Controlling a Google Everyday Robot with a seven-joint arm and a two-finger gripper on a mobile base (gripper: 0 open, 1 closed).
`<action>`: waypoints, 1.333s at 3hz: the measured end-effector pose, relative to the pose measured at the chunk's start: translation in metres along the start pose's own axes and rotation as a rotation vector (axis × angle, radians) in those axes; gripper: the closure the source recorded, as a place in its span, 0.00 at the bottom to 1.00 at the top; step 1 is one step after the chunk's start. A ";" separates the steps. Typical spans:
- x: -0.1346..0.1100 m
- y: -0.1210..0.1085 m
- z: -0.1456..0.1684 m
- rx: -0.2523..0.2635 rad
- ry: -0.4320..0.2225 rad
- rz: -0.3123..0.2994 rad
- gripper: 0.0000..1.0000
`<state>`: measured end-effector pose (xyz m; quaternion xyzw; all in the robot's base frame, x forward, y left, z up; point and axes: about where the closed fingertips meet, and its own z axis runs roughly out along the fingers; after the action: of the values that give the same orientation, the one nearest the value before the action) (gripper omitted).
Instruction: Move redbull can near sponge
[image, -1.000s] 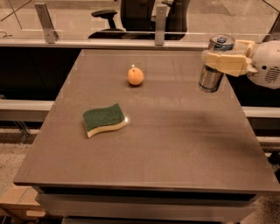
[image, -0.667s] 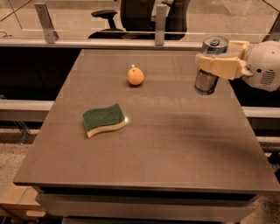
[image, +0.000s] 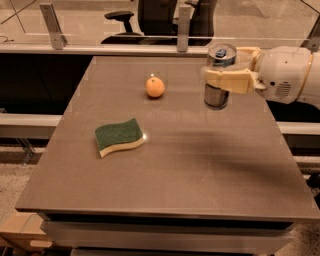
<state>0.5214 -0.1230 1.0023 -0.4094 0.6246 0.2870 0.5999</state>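
Jaws of the gripper clamp the redbull can around its middle, upright at the far right of the worktop. An orange sits to its left. The sponge lies well apart, front-left.

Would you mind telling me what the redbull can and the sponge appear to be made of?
The redbull can looks like thin metal: shiny silver top, dull sheen on its body; the gripper is shut around its middle at the table's far right. The sponge seems soft pale yellow foam under a matte dark green scouring layer, probably coarse fibre.
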 end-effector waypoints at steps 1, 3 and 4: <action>0.004 0.004 0.016 -0.012 -0.004 -0.011 1.00; 0.015 0.007 0.055 0.095 -0.047 0.017 1.00; 0.026 0.008 0.079 0.161 -0.055 0.038 1.00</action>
<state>0.5564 -0.0561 0.9662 -0.3398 0.6368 0.2582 0.6422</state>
